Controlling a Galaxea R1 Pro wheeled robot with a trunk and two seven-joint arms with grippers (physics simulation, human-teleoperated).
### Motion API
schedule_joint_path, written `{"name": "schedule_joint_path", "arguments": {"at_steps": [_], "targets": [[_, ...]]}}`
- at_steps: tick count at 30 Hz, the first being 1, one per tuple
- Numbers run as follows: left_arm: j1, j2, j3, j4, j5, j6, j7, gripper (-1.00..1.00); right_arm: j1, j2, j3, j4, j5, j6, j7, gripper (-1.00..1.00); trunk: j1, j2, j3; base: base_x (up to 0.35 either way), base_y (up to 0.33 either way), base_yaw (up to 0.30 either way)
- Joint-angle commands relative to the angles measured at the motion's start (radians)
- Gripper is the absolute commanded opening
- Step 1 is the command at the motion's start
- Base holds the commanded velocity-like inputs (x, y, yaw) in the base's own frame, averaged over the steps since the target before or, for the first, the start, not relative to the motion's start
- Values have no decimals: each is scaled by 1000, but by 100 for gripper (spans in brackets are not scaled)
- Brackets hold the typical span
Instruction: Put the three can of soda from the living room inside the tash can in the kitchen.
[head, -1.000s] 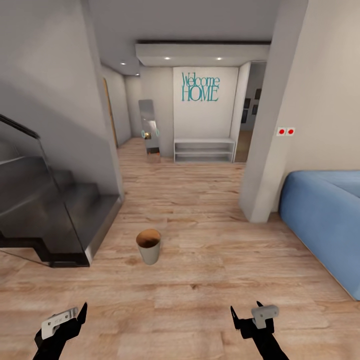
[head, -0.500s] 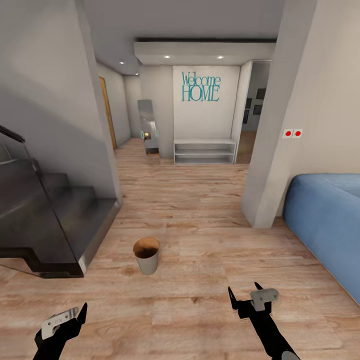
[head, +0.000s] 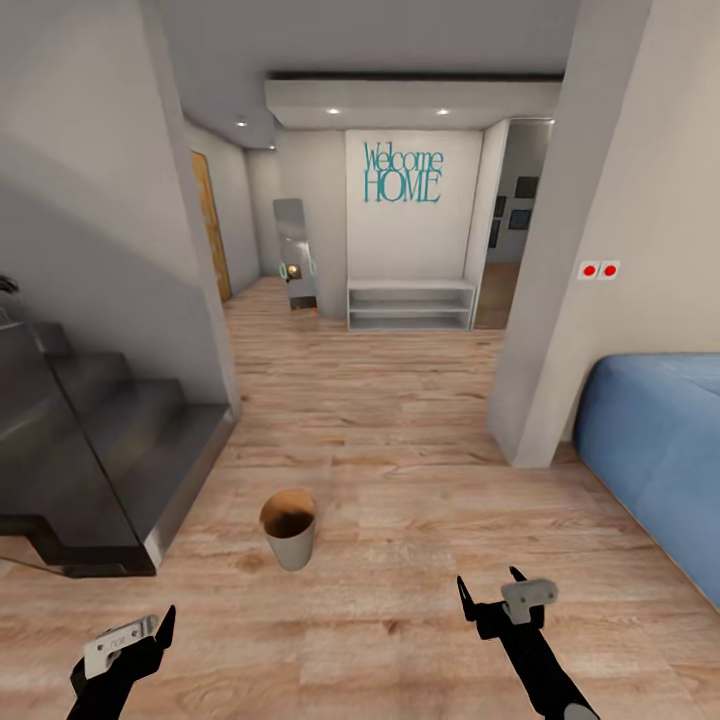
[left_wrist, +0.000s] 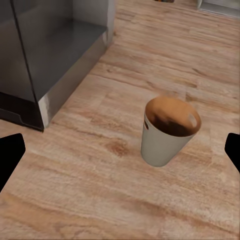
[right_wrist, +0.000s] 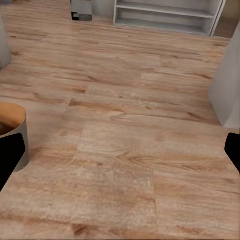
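The tash can (head: 289, 530) stands upright on the light wood floor, grey-beige outside and copper-brown inside. The left wrist view shows it close up (left_wrist: 167, 132), with an oval handle hole near its rim. Its side also shows in the right wrist view (right_wrist: 12, 127). My left gripper (head: 140, 628) hangs low at the near left, open and empty, short of the bin. Off to the bin's right, my right gripper (head: 490, 590) is open with nothing in it. The cans of soda are out of view.
A dark staircase (head: 90, 440) with a glass side rises at the left. A blue sofa (head: 660, 440) and a white wall corner (head: 540, 380) stand at the right. Ahead, a hallway leads to a white shelf unit (head: 410, 303) and a mirror (head: 296, 255).
The whole view has shifted as the robot rolled forward; the bin now looks nearer and lower. My right gripper has risen a little and reached forward. Both grippers stay open.
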Motion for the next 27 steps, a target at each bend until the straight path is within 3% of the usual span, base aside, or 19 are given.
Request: {"name": "schedule_joint_path", "arguments": {"at_steps": [1, 27], "targets": [[0, 0, 0, 0, 0, 0, 0, 100, 1, 0, 0, 8, 0, -1, 0, 100, 0, 0, 0, 228, 0, 0], [0, 0, -1, -1, 2, -4, 0, 100, 1, 2, 5, 43, 0, -7, 0, 100, 0, 0, 0, 220, 0, 0]]}}
